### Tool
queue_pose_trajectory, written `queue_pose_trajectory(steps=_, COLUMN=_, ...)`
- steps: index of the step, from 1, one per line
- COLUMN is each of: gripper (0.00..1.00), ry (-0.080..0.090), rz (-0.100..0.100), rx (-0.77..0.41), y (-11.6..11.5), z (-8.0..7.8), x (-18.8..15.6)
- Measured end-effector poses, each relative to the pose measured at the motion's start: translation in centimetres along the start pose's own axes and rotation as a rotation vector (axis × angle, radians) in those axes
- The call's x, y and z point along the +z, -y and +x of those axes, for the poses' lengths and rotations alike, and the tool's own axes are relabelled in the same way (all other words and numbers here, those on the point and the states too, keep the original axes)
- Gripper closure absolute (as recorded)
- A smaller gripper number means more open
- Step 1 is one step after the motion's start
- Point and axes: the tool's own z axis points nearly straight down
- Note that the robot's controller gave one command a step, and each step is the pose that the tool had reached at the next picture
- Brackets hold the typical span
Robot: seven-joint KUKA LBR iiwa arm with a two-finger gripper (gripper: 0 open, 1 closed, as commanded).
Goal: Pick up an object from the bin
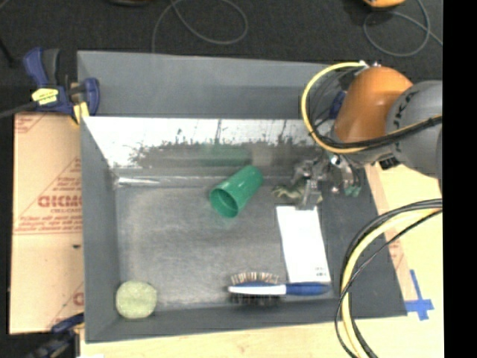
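My gripper (pixel 317 179) hangs at the back right of the bin, just above the far end of a white flat box (pixel 302 246) that lies lengthwise on the floor. A green plastic cup (pixel 237 190) lies on its side to the gripper's left, with its mouth turned to the lower left. Nothing can be seen held in the gripper.
A brush with a blue and white handle (pixel 270 289) lies along the front wall, touching the near end of the white box. A pale green round sponge (pixel 136 299) sits in the front left corner. The arm with its orange cover and cables reaches in from the right.
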Motion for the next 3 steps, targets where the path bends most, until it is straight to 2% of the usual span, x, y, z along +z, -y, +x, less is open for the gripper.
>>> queue_pose_trajectory(steps=1, gripper=1.0, ry=0.0, rz=0.0, rx=0.0, y=0.0, z=0.0, x=0.0)
queue_pose_trajectory(steps=2, gripper=1.0, ry=0.001, rz=0.015, rx=-0.002, y=0.0, z=-0.2, x=-1.6)
queue_pose_trajectory(steps=3, gripper=1.0, ry=0.006, rz=0.016, rx=-0.002, y=0.0, z=-0.4, x=-11.3)
